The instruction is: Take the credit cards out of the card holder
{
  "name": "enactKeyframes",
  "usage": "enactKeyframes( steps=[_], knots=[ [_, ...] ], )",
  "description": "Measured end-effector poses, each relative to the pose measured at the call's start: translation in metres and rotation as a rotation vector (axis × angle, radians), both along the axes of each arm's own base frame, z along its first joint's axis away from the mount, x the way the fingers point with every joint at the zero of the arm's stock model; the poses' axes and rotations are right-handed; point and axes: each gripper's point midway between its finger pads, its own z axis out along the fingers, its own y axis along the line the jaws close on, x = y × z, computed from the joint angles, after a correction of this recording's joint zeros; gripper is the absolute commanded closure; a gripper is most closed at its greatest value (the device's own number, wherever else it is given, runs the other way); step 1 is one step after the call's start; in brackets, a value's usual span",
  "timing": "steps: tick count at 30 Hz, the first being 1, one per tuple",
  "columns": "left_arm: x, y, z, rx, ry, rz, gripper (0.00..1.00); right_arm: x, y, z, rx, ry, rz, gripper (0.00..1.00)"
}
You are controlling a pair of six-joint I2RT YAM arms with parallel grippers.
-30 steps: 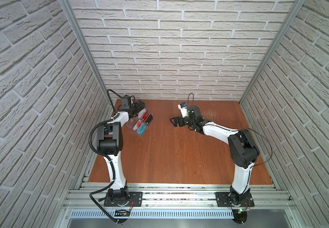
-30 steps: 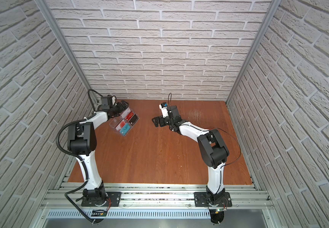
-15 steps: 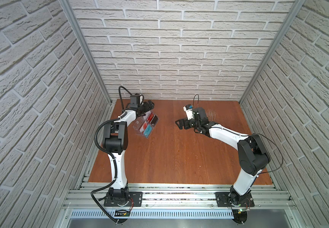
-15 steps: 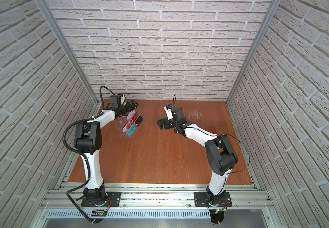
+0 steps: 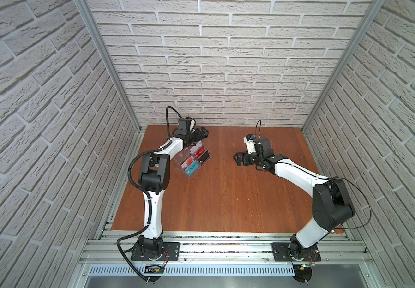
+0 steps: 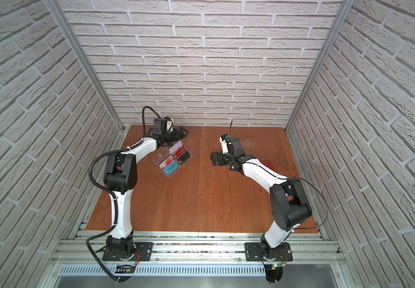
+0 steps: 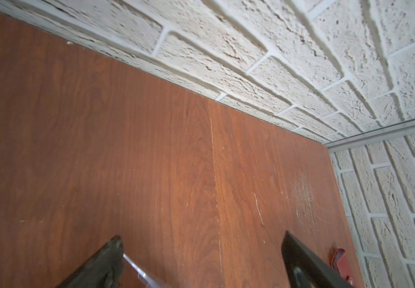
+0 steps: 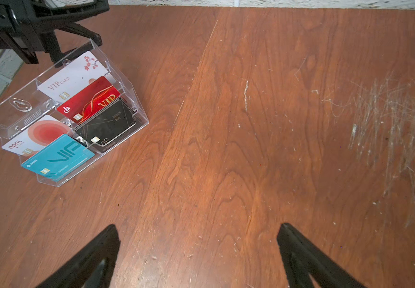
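Left gripper gaped empty above clear tray's far end. Right gripper gaped empty over table. Red card holder lay near table's right edge; black credit cards stacked in tray.

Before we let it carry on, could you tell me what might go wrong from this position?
1. The holder lies beside the right forearm, partly hidden by it in a top view. The open right claw faces away from it, so swinging round could shove it.
2. The open left claw hangs close to the back edge of the tray. A careless move might knock or tip the tray.
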Motion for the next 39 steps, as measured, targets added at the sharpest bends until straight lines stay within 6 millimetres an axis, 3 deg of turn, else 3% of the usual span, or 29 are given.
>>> enactKeyframes(
  steps=[9,22,29,33,36,39],
  knots=[
    [-0.017,-0.035,-0.003,0.010,0.027,-0.073,0.02,-0.021,-0.028,0.008,-0.024,0.014,-0.060,0.00],
    [-0.041,-0.059,-0.010,0.041,0.076,-0.148,0.02,-0.056,-0.050,0.015,-0.045,0.039,-0.139,0.00],
    [-0.066,-0.092,0.008,0.036,0.066,-0.232,0.02,-0.069,-0.078,0.005,-0.105,0.071,-0.284,0.00],
    [-0.080,-0.101,0.023,0.042,0.058,-0.262,0.02,-0.075,-0.091,0.000,-0.124,0.091,-0.361,0.00],
    [-0.087,-0.093,0.040,0.073,0.034,-0.253,0.02,-0.079,-0.092,0.001,-0.104,0.087,-0.380,0.00],
    [-0.092,-0.072,0.069,0.109,-0.010,-0.202,0.02,-0.080,-0.084,0.002,-0.054,0.079,-0.352,0.00]
  ],
)
